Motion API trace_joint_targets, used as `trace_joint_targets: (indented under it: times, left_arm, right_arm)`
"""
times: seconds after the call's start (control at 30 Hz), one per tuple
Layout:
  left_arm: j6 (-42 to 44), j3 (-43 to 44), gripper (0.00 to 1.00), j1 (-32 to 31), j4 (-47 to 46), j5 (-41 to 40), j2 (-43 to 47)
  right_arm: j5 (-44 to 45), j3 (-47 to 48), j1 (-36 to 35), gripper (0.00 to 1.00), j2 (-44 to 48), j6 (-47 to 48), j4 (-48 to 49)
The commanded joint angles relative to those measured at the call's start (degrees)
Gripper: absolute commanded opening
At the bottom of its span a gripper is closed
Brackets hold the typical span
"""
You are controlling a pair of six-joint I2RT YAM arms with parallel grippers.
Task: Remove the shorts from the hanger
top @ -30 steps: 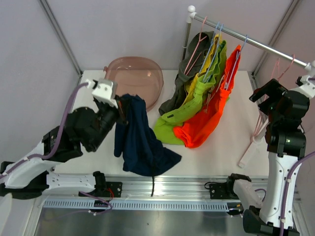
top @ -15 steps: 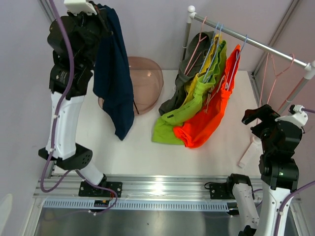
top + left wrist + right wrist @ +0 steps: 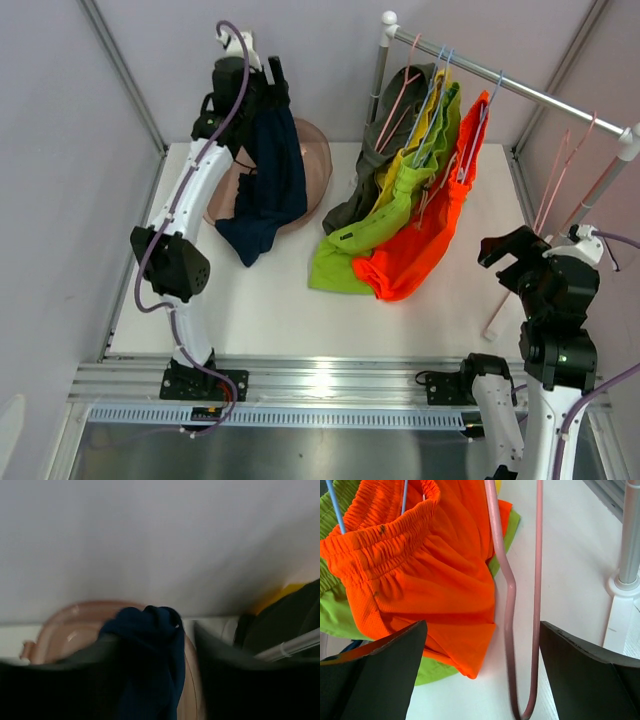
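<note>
The navy shorts (image 3: 268,165) hang in a loose bunch from the left gripper (image 3: 263,86), which is raised high at the back left of the table (image 3: 280,310). Their lower folds droop over the rim of a pink basin (image 3: 312,160) and onto the tabletop beside it. In the left wrist view the 2 dark fingers (image 3: 60,680) are parting around a knot of the navy fabric, with the basin below and behind it. The other 4 pairs hang on the rail (image 3: 530,93) at the back right: olive-grey shorts (image 3: 372,165) furthest left, then yellow shorts (image 3: 418,135), lime green shorts (image 3: 385,215) and orange shorts (image 3: 425,235). Their hems spill onto the table in an overlapping heap. The orange pair hangs by its elastic waistband from a blue hanger (image 3: 334,507). An empty pink hanger (image 3: 555,190) hangs from the right end of the rail, just beside the orange pair. In the right wrist view its loop crosses in front of the orange fabric's edge. The right gripper (image 3: 500,248) is held low at the right, near this hanger, its fingers (image 3: 380,675) wide apart and holding nothing. The rail's white post (image 3: 630,530) and foot stand just right of the hanger.
</note>
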State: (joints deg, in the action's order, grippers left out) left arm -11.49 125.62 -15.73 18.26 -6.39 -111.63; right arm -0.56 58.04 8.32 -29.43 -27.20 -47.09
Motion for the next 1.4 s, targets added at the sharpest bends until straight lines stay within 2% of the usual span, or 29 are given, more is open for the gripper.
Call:
trace_joint_targets:
  times: [0.0, 0.1, 0.17, 0.27, 0.4, 0.43, 0.5, 0.6, 0.7, 0.87, 1.07, 1.1, 1.2, 1.37]
  left_arm:
    - [-3.54, -4.32, 0.99, -0.01, -4.47, -2.47, 1.42]
    - [-5.3, -7.14, 0.99, -0.09, -0.69, -5.38, 2.55]
    - [-4.78, -12.14, 0.99, -0.79, -2.43, -5.91, 5.71]
    - [-1.7, -16.89, 0.99, -2.28, -3.15, -5.22, 13.71]
    - [-1.26, -17.68, 0.99, -4.13, 4.93, -6.16, 21.26]
    - [-1.52, -18.91, 0.99, -4.75, 6.16, -6.87, 25.81]
    - [-1.61, -28.01, 1.0, -6.5, 5.21, -7.05, 31.53]
    - [-2.75, -41.2, 0.99, -9.23, 1.26, -5.22, 46.62]
    - [-2.84, -51.58, 0.99, -9.85, 2.03, -4.24, 54.57]
    - [-2.49, -63.03, 0.99, -9.94, 6.43, -5.04, 67.92]
    - [-4.86, -73.05, 0.99, -9.94, 11.09, -2.31, 75.85]
    - [-5.38, -73.93, 0.99, -9.94, 11.7, -2.13, 78.04]
    - [-5.74, -76.93, 0.99, -9.94, 13.28, -1.61, 80.69]
    - [-5.57, -79.48, 0.99, -9.94, 15.14, -1.17, 84.47]
  right_arm:
    - [-0.06, 2.86, -0.32, 0.99, 1.39, -0.83, -1.25]
    - [-1.02, 4.53, -0.32, 1.0, 2.62, -1.89, -1.86]
    - [-3.03, 5.41, -0.32, 0.99, 3.15, -2.5, -1.69]
    - [-6.11, 7.61, -0.23, 0.99, 2.8, -3.82, -0.99]
    - [-12.86, 10.24, 0.03, 0.99, -0.44, -4.26, 2.52]
    - [-14.02, 11.82, 0.12, 0.99, -1.41, -4.35, 4.1]
    - [-15.96, 13.49, 0.12, 0.99, -4.84, -4.44, 6.12]
    - [-16.05, 19.36, 0.12, 0.99, -10.28, -4.0, 9.29]
    - [-15.44, 24.21, -0.23, 0.99, -16.61, -3.65, 10.09]
    - [-13.07, 33.26, -2.42, 0.98, -24.96, -3.56, 11.14]
    - [-4.3, 34.51, -8.31, 0.95, -33.31, -2.25, 14.48]
    - [-2.45, 34.77, -11.71, 0.95, -34.37, -1.02, 14.48]
    - [3.71, 34.95, -14.72, 0.95, -37.89, 1.18, 15.1]
    - [12.3, 34.59, -17.54, 0.86, -41.31, 4.08, 16.24]
